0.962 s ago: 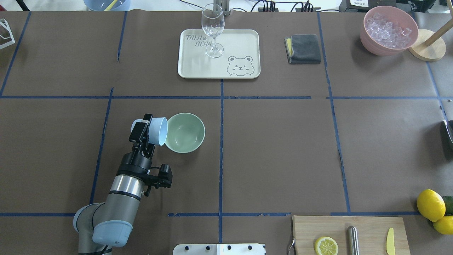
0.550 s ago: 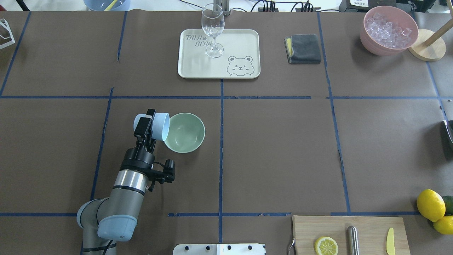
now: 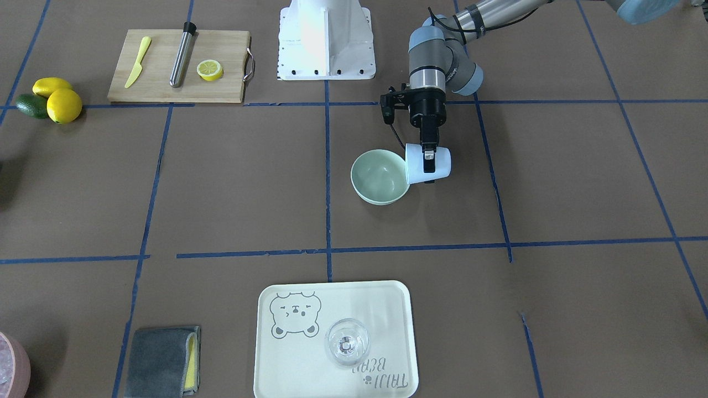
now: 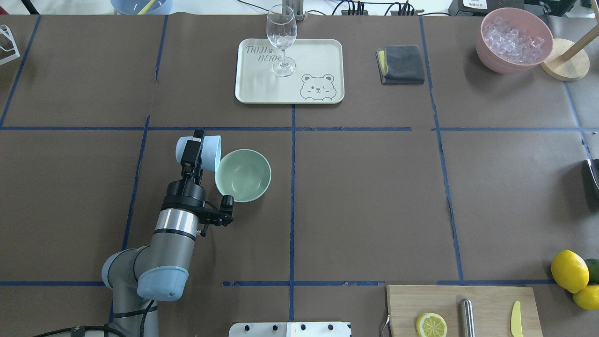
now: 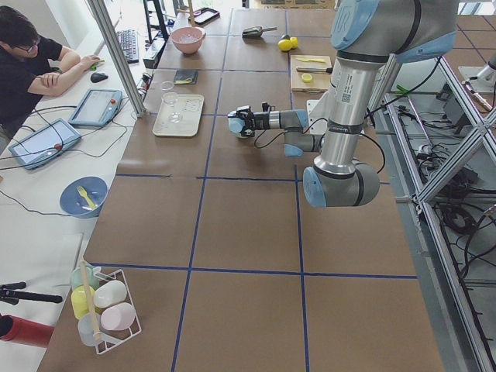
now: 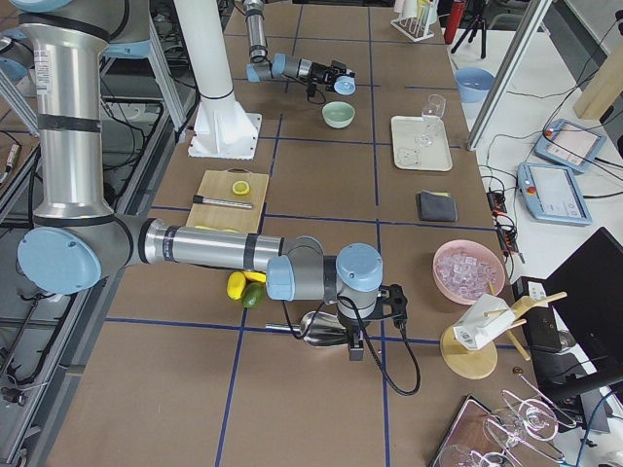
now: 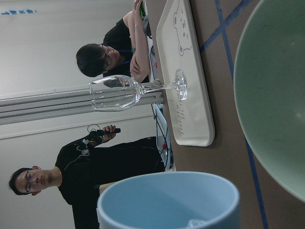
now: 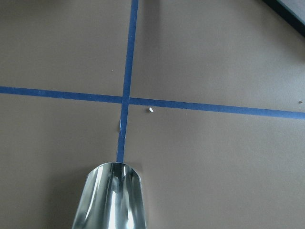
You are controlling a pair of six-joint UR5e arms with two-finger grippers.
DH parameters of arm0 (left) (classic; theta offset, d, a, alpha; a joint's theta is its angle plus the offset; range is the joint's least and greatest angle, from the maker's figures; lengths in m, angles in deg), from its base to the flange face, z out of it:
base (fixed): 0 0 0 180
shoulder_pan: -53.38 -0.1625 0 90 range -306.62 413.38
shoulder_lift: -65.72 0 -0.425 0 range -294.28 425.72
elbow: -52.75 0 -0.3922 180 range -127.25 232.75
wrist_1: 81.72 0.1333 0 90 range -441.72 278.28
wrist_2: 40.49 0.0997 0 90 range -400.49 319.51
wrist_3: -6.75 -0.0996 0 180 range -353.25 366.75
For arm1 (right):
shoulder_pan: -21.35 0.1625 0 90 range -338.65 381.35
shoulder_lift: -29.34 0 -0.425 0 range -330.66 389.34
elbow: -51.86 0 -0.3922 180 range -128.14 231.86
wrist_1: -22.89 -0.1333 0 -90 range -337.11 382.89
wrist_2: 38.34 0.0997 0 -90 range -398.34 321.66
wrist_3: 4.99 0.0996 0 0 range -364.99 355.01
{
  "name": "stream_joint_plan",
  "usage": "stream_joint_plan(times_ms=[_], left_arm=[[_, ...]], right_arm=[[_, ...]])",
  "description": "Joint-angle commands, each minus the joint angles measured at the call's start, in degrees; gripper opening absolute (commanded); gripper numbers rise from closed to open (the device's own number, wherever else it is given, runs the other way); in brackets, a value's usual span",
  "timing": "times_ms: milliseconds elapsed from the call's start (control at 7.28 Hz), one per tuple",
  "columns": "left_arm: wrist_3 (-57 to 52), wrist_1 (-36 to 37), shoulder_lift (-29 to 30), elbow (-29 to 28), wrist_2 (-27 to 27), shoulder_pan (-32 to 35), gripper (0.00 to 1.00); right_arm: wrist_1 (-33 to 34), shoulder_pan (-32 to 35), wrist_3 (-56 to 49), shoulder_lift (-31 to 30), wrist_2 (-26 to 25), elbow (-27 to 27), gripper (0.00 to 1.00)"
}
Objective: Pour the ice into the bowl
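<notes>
The left hand (image 4: 195, 146) is gripping the blue cup (image 4: 213, 152). Its fingers are closed to the cup's width, and one of them is lying along the top of the cup's wall. The cup is hanging tipped on its side above the tabletop (image 4: 374, 196), with its mouth facing the bowl (image 4: 243, 175). In the overhead view the cup's rim is meeting the bowl's edge at about 10 o'clock; whether the two are touching cannot be told. The bowl is sitting upright on the tabletop, just beside the centre tape line, and the tray (image 4: 318, 56) is lying well apart at 1 o'clock from it. In the left wrist view a small clear piece of ice (image 7: 195, 223) is showing at the cup's lower lip. The right hand (image 6: 356, 342) is hovering low over the tabletop's far end, near a shiny metal scoop (image 8: 112, 198). Whether that hand is open or closed cannot be told.
</notes>
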Motion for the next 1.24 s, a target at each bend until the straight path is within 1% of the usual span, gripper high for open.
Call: stream_joint_plan(times_ms=[0, 275, 412, 1099], left_arm=[[-0.02, 0.79, 1.05, -2.61, 0.23, -1.51, 0.0], [-1.5, 1.32, 0.97, -2.61, 0.24, -3.01, 0.0], [-4.56, 1.32, 1.14, -2.52, 0.41, -3.01, 0.0], [-4.68, 1.32, 0.97, -2.61, 0.5, -3.1, 0.0]], right_arm=[[0.01, -0.04, 0.09, 0.0, 0.02, -0.03, 1.0], [0.01, -0.04, 0.09, 0.0, -0.07, -0.03, 1.0], [0.01, -0.04, 0.0, -0.09, -0.07, -0.03, 1.0], [0.01, -0.04, 0.09, -0.09, -0.07, -0.03, 1.0]])
